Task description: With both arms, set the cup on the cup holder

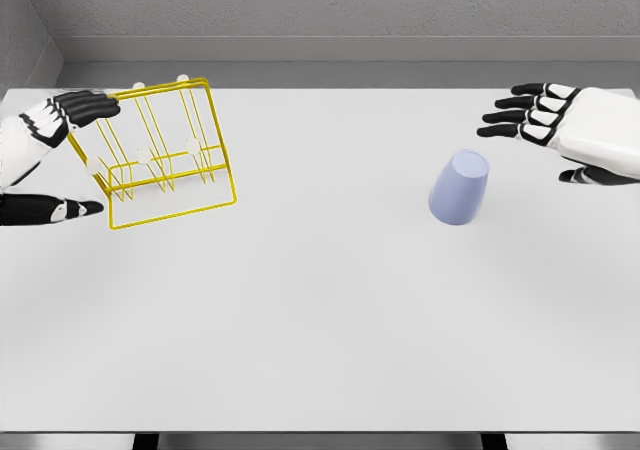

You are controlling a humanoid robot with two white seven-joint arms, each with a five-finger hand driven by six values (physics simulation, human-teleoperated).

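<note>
A pale lavender cup (460, 187) stands upside down on the white table, right of centre. My right hand (556, 135) hovers just right of it with fingers spread, a short gap away, holding nothing. A yellow wire cup holder (160, 155) with white-tipped pegs sits tilted at the left. My left hand (62, 140) is at the rack's left side: the fingers reach over its top rail and the thumb lies near its lower left corner. The hand stays spread around the frame, and I cannot tell if it touches.
The white table (320, 320) stretches wide between rack and cup. Its front edge runs along the bottom of the view. A grey wall rises behind the table's far edge.
</note>
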